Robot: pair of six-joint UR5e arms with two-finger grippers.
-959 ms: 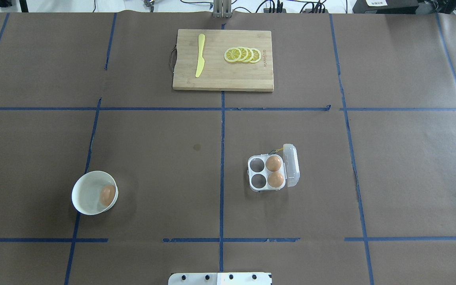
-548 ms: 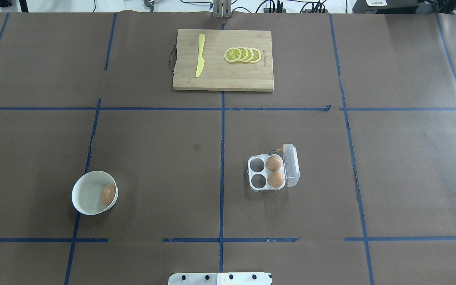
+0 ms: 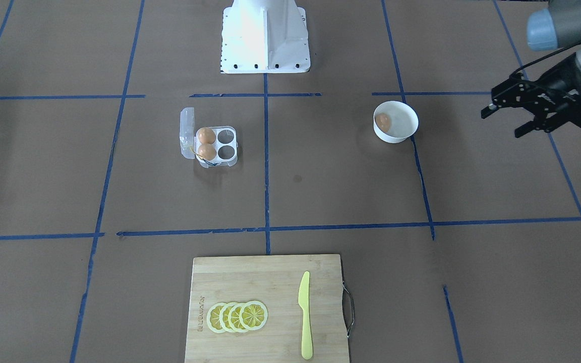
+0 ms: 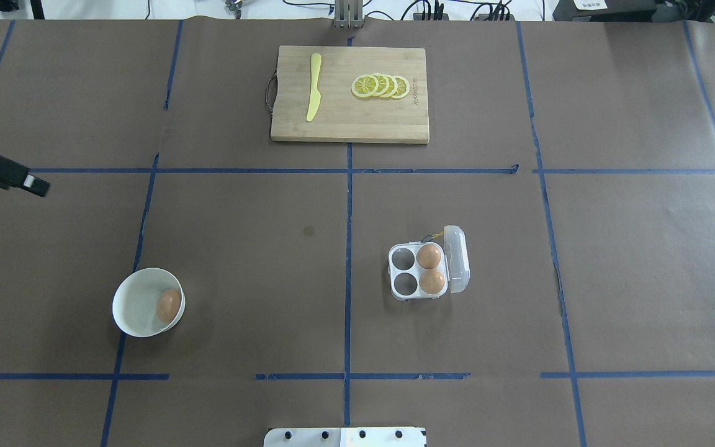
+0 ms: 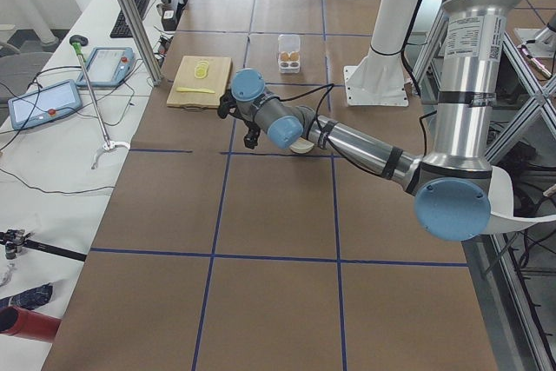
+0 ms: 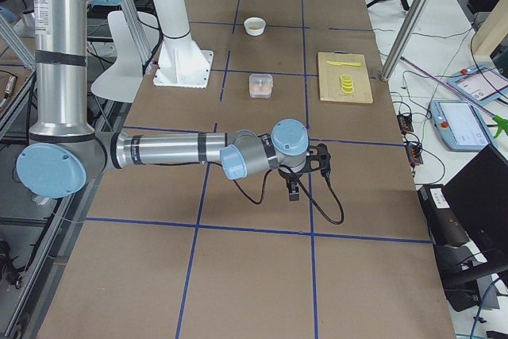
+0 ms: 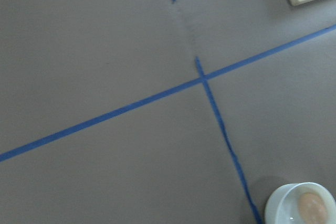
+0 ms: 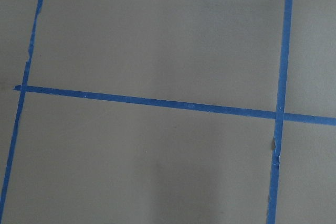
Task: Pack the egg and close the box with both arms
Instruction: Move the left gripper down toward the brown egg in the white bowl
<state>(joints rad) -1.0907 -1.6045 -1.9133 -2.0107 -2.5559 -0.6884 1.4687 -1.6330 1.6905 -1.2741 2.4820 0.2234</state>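
Note:
The egg lies in a white bowl at the near left; the left wrist view shows it too. The clear box stands right of centre with its lid open to the right. Two brown eggs fill its right cups and the left cups are empty. My left gripper is open and empty, above the table beyond the bowl, away from the robot's base and further out to the left. My right gripper shows only in the exterior right view, far from the box; it is open.
A wooden cutting board with a yellow knife and lemon slices lies at the far middle. Blue tape lines cross the brown table cover. The robot's white base stands at the near edge.
My left gripper has come into the overhead view at the left edge. The bowl, egg and box have not moved.

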